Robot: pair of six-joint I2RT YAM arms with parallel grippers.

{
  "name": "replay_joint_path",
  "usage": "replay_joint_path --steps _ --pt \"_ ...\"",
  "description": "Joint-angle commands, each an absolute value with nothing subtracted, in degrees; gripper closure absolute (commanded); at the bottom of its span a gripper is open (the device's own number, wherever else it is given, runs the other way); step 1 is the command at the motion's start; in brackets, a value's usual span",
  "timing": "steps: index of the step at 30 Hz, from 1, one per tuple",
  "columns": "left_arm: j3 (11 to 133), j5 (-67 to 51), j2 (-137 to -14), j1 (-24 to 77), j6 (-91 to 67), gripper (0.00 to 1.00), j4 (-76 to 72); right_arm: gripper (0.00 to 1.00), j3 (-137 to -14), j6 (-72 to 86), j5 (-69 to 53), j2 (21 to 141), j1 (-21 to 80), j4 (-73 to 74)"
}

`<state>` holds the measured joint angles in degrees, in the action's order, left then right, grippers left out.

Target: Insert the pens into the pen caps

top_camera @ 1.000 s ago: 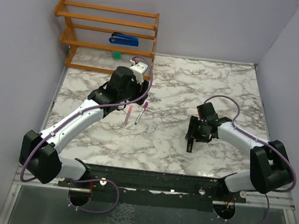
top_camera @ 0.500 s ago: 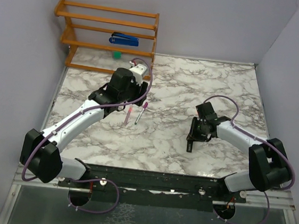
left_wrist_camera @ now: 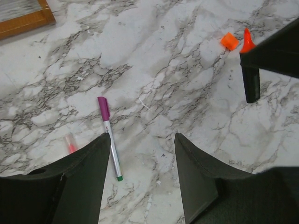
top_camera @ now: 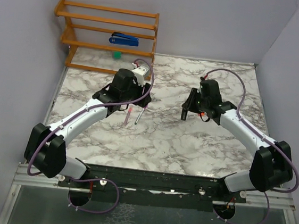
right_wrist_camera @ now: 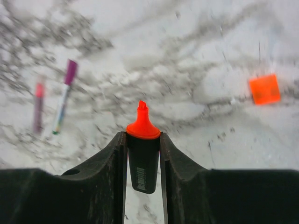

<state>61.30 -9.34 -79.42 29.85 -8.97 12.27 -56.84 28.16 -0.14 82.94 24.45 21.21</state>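
Observation:
My right gripper [right_wrist_camera: 142, 136] is shut on the short black marker [right_wrist_camera: 143, 163] and holds it above the table, its orange tip [right_wrist_camera: 142, 122] pointing forward. The bright orange cap [right_wrist_camera: 264, 88] lies on the marble ahead and to the right. In the top view this gripper [top_camera: 189, 104] and the marker [top_camera: 183, 113] are at centre right. My left gripper [left_wrist_camera: 140, 137] is open and empty above the silver-grey pen [left_wrist_camera: 111, 144], which wears a magenta cap [left_wrist_camera: 103, 108]. The pink pen [left_wrist_camera: 70, 142] lies beside it, blurred. Both pens [top_camera: 133, 115] lie just below the left gripper [top_camera: 135, 104].
A wooden rack [top_camera: 107, 30] stands at the back left, holding a blue stapler [top_camera: 125, 39] and a small green ball [top_camera: 116, 55]. Its corner shows in the left wrist view [left_wrist_camera: 23, 18]. Grey walls close in the marble table [top_camera: 157, 139] on three sides.
My right arm has lifted the marker and swung it from the table's middle right toward the back and centre. The left arm shifted only slightly.

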Motion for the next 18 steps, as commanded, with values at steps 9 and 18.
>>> replay_joint_path --steps 9,18 --pt "56.8 -24.7 -81.5 30.0 -13.0 0.39 -1.5 0.79 -64.1 27.3 -5.1 86.0 24.9 0.5" --pt "57.7 -24.9 -85.4 32.3 -15.3 0.31 -7.7 0.79 -62.8 29.9 -8.4 85.4 24.9 -3.5"
